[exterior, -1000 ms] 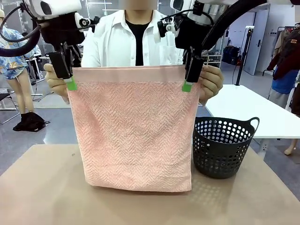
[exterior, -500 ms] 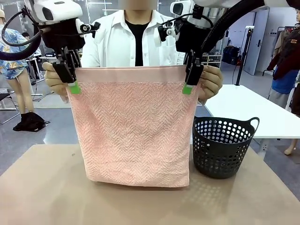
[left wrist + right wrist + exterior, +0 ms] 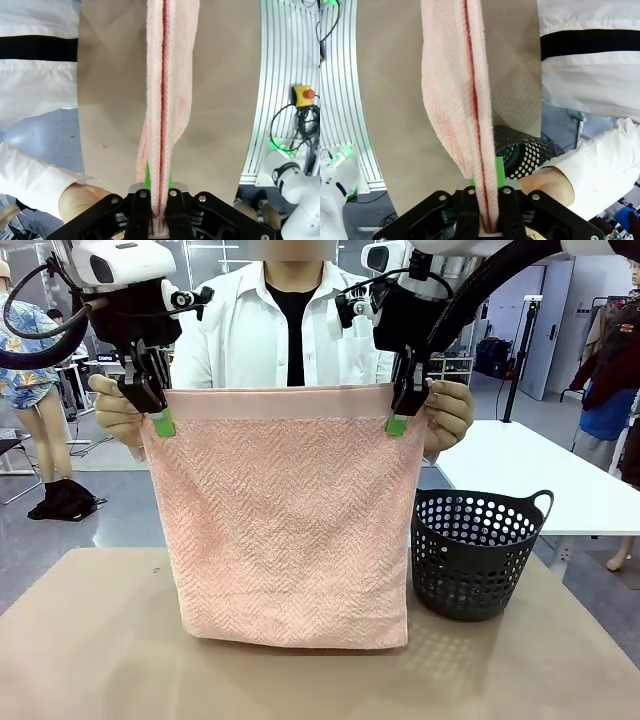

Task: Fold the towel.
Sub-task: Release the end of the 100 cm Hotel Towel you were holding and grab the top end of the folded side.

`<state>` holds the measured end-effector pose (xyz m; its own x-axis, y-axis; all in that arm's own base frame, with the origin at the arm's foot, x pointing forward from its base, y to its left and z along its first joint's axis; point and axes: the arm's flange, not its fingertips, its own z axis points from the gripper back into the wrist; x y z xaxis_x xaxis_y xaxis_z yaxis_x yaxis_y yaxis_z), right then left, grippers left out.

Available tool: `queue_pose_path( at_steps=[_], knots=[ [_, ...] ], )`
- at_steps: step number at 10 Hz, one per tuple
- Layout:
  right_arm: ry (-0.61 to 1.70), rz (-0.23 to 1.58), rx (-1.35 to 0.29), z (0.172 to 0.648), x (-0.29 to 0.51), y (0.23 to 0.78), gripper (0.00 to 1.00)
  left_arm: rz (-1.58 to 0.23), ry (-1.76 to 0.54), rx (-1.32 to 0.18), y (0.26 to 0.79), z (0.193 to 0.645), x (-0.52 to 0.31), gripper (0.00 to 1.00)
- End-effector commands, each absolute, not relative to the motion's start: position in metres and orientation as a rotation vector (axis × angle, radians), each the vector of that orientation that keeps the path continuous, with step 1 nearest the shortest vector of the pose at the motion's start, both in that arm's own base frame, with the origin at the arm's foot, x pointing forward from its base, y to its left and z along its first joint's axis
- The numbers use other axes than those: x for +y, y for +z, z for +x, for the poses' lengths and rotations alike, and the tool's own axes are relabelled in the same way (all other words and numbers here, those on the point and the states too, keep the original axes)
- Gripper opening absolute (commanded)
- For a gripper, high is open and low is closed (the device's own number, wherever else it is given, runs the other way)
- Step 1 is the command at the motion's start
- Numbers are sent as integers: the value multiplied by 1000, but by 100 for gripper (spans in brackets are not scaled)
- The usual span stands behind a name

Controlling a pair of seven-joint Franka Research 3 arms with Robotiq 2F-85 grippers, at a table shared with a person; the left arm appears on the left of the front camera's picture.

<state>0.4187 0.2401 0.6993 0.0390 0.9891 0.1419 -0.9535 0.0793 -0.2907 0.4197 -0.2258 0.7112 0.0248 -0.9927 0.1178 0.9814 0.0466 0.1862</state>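
Tan counter (image 3: 80,640), a person (image 3: 290,330) in white at its far edge; the left tool (image 3: 160,421) grips the towel (image 3: 290,520) by its upper left corner — cloth hanging flat, hem low over the counter's middle — and the right tool (image 3: 397,423) grips the upper right corner; a basket (image 3: 478,555) stands toward the right edge.

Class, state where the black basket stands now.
In the front view the black basket stands on the right side of the table, beside the lower right edge of the hanging towel.
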Motion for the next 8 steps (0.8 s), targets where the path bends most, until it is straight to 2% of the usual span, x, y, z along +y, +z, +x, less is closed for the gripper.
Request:
queue_pose_path(
  at_steps=[1, 8],
  knots=[
    [1468, -140, -324, 419, 243, 701, 0, 39, -1536, -255, 708, 418, -222, 0],
    [1495, -128, -338, 419, 240, 699, 0, 57, -1527, -238, 711, 420, -226, 0]
  ],
)
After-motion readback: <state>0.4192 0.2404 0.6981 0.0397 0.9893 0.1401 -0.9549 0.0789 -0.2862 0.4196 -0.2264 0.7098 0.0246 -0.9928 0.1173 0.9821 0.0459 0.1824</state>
